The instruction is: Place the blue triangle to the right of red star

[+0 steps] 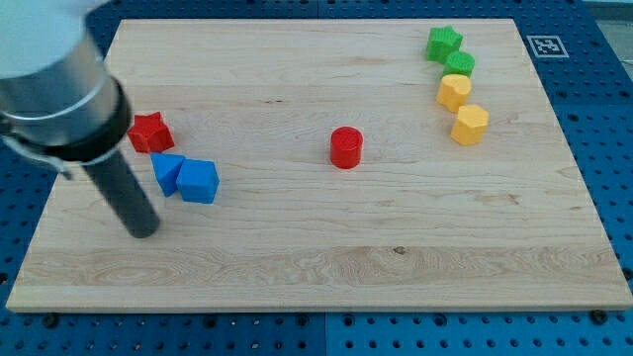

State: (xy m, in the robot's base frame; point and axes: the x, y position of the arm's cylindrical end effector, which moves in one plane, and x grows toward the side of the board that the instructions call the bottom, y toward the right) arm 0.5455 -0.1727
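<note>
The red star (149,132) lies near the board's left edge. The blue triangle (167,173) lies just below and slightly right of it, close to it. A blue cube (199,182) touches the triangle's right side. My tip (143,232) rests on the board below and to the left of the blue triangle, a short gap away from it. The rod rises up and left to the arm's grey body in the view's top left corner.
A red cylinder (346,147) stands near the board's middle. At the top right a green star (444,43), a green block (460,64) and two yellow blocks (454,91) (471,125) form a column. The wooden board (396,257) lies on a blue pegboard.
</note>
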